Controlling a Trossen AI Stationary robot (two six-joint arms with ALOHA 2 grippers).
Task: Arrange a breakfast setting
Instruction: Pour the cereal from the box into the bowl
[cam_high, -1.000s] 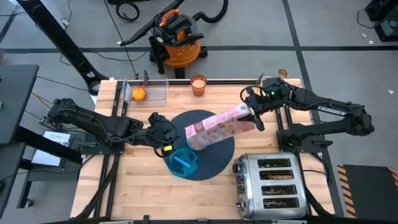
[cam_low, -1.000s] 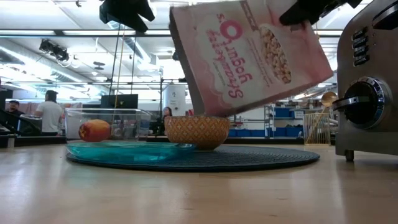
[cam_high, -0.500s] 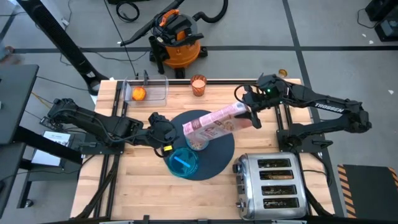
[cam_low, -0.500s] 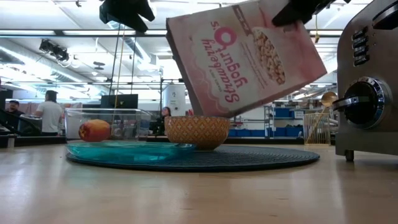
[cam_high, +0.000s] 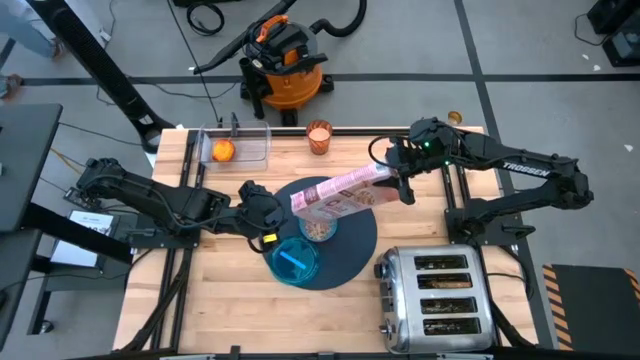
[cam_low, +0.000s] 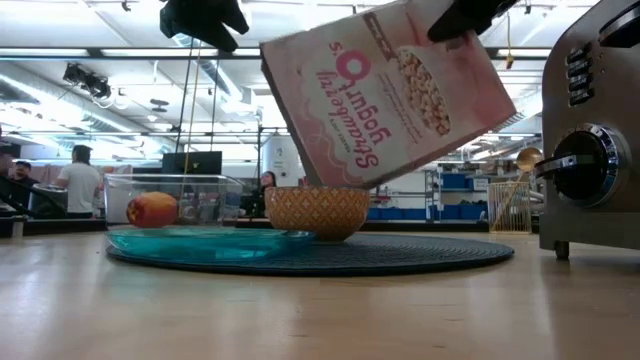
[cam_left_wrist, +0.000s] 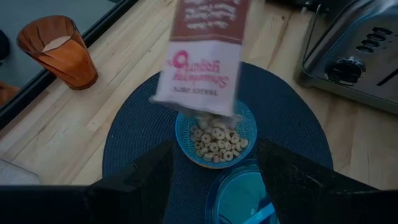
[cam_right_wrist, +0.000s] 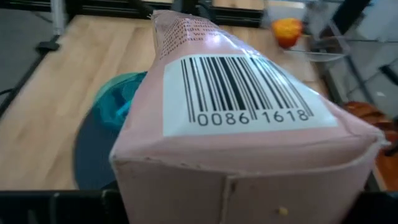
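A workshop's wooden table (cam_high: 220, 290) carries my half-laid breakfast. On the round dark mat (cam_high: 350, 250), my right gripper (cam_high: 400, 186) pinches the pink cereal box (cam_high: 340, 198) by its base and tips it mouth-down so cereal falls into the small blue bowl (cam_left_wrist: 216, 140). The chrome toaster (cam_high: 438, 292) sits near the mat. My left gripper (cam_high: 268, 212), fingers spread and empty, waits beside the teal plate (cam_high: 292, 262). The orange cup (cam_high: 318, 137) and fruit (cam_high: 222, 151) stand well apart.
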